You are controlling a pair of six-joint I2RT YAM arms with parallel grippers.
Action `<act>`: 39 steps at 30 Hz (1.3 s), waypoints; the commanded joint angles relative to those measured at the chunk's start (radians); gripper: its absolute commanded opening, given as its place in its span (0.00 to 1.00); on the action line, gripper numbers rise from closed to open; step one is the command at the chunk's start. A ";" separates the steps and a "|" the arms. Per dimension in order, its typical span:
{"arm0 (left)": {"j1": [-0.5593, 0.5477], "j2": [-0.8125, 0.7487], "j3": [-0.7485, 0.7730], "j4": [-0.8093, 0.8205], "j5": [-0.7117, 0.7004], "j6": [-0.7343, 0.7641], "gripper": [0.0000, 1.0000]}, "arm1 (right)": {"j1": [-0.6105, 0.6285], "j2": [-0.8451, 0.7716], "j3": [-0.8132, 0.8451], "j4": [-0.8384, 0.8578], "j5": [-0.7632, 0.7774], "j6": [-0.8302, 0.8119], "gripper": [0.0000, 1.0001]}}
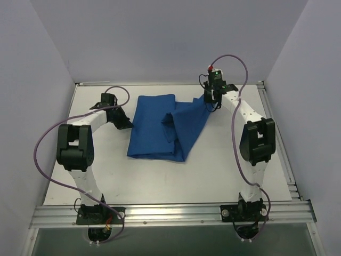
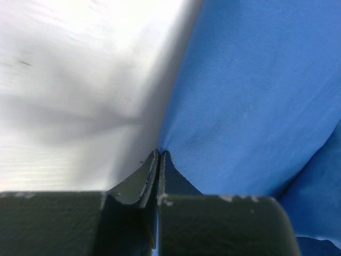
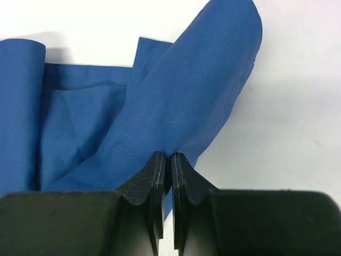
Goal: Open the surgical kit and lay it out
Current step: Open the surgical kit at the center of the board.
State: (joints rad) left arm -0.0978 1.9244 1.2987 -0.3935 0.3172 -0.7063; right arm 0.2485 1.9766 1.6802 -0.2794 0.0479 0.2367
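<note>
White counter (image 1: 176, 176), shut in by pale lavender walls (image 1: 160, 37), carries a single piece of the surgical kit in view. The left fingers (image 2: 159, 156) are pressed together with no gap. They are nipped on the very edge of the blue cloth wrap (image 2: 250, 96), whose fabric narrows to a point where the tips meet, and bare counter lies on their other side. The right fingers (image 3: 170, 158) are almost closed too, with only a thin slit between them. They hold a corner flap of the same wrap, which rises from them as a rounded fold. Outward from both, the wrap spreads between the two pairs of fingers as one loosely folded, creased bundle. It lies flat on the counter near the left fingers and is drawn up toward the right ones. Whatever its folds cover is hidden. Counted: one cloth and two arms, the left arm (image 1: 74, 146) and the right arm (image 1: 258, 138), each gripping an opposite side of the cloth. One purple cable (image 1: 40, 144) loops along each arm.
</note>
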 commanded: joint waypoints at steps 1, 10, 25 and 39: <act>0.065 -0.018 0.124 -0.064 -0.049 0.068 0.02 | -0.015 0.082 0.166 0.000 -0.031 -0.022 0.00; 0.125 0.059 0.217 -0.143 -0.010 0.104 0.15 | -0.141 0.005 0.004 0.063 -0.102 -0.042 0.00; 0.038 -0.122 0.201 -0.217 -0.058 0.174 0.63 | -0.082 -0.208 -0.148 0.026 -0.100 -0.045 0.59; -0.561 -0.021 0.387 -0.383 -0.765 0.179 0.65 | 0.025 -0.168 -0.307 0.163 -0.129 0.181 0.63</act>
State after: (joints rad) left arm -0.6167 1.8523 1.6279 -0.7174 -0.2440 -0.5301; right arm 0.2806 1.8328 1.3983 -0.1379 -0.1162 0.3676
